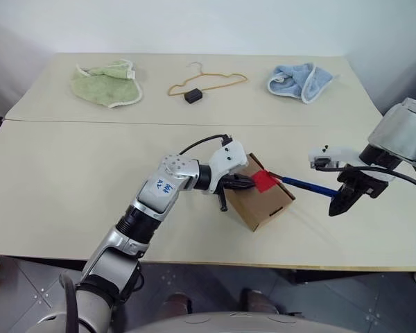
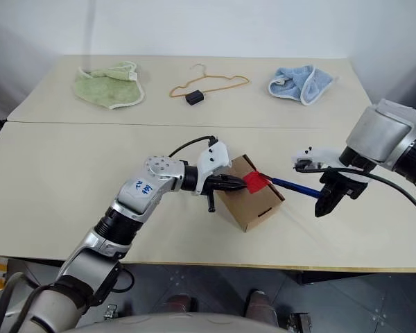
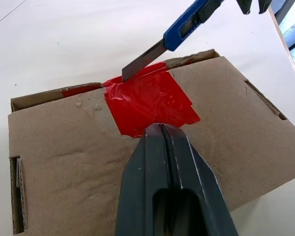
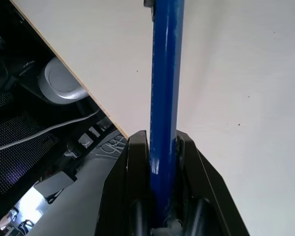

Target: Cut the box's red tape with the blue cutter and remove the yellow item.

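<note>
Brown cardboard box (image 1: 261, 193) sits near the front edge of the pale matte table (image 1: 69, 173), well apart from the far row: a crumpled green cloth (image 1: 107, 83), a thin wire hanger (image 1: 206, 81) with a small black block, a rumpled blue cloth (image 1: 299, 81). The left gripper (image 1: 251, 182), fingers shut together, presses its lid beside the glossy, wrinkled red tape (image 3: 150, 103). Rightward, the slim blue cutter (image 1: 306, 184), clamped in the right gripper (image 4: 163, 147), sets its metal blade on the tape's edge.

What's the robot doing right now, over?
Left claw shut, pressing on box. Right claw shut on cutter, blade at tape edge. Lid closed. Nothing in the way.
</note>
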Robot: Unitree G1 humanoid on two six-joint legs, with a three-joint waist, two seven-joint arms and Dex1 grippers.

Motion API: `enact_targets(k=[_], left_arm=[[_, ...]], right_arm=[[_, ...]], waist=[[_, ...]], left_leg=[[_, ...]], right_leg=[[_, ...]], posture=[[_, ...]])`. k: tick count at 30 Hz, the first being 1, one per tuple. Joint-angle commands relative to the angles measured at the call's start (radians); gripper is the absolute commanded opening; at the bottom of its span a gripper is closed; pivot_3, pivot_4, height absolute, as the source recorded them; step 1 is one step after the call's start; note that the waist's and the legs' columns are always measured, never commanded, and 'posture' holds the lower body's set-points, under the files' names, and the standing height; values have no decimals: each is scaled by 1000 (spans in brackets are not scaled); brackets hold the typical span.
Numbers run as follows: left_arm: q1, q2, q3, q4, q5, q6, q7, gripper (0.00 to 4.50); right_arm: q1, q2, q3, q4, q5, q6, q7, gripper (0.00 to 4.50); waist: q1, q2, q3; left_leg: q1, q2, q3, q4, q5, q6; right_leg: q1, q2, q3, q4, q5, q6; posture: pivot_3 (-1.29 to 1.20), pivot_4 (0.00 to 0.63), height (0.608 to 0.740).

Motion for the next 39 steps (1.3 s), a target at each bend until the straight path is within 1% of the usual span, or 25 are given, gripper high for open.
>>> enact_targets(k=[1, 7, 16, 24, 27, 30, 33, 36, 38, 39], left_arm=[[53, 20, -68, 53, 39, 62, -5, 0], [55, 24, -66, 46, 37, 68, -4, 0], [49, 27, -66, 51, 37, 69, -7, 0], [49, 28, -67, 52, 35, 67, -9, 0], [50, 29, -62, 51, 33, 60, -8, 0], [45, 30, -39, 58, 27, 31, -5, 0], [44, 30, 6, 58, -1, 1, -10, 0], [47, 18, 108, 38, -78, -92, -44, 0], [49, 25, 167, 7, -153, -102, -96, 0], [44, 33, 204, -5, -197, -111, -128, 0]], right_arm=[[17, -14, -18, -10, -24, -10, 58, 170], [64, -27, -43, -22, -50, -11, 58, 170], [136, -94, -107, -122, -41, 60, 58, 170], [217, -197, -207, -209, -36, 105, 58, 170], [248, -224, -295, -199, 3, 139, 58, 170], [310, -281, -415, -198, 27, 79, 58, 170], [372, -270, -578, -112, 36, 54, 57, 170], [466, -254, -768, 9, 55, -25, 7, 170], [566, -239, -899, 50, 77, -80, -45, 170], [654, -216, -988, 72, 98, -123, -108, 170]], waist=[[0, 0, 0], [0, 0, 0], [0, 0, 0], [1, 0, 0], [1, 1, -1], [2, 1, -1], [0, 1, -1], [-1, 1, -1], [0, 1, -1], [0, 1, 0]], left_leg=[[0, 0, 0, 0, 0, 0], [0, 0, 0, 0, 0, 0], [0, 0, 0, 1, 0, 0], [0, 0, 0, 1, 0, 0], [0, 0, 0, 1, 0, 0], [0, 0, 0, 1, 0, 0], [0, 0, 1, 1, 0, 0], [1, 0, 2, 2, 0, 0], [0, 1, 2, 2, 0, 0], [0, 1, 2, 2, 0, 0]], right_leg=[[0, 0, 0, 0, 0, 0], [0, 0, 0, 0, 0, 0], [0, 0, 0, 1, 0, 0], [0, 0, 0, 0, 0, 0], [0, 0, 1, 1, 0, 0], [0, 0, 1, 1, 0, 0], [1, 0, 1, 0, 0, 0], [0, 0, 2, 2, 0, 0], [0, 0, 2, 2, 0, 0], [-1, 0, 2, 2, 0, 0]], posture=[[0, 150, 740], [0, 150, 740], [0, 150, 740], [0, 150, 740], [0, 150, 740], [0, 150, 740], [0, 150, 740], [0, 150, 740], [0, 150, 740], [0, 150, 740]])
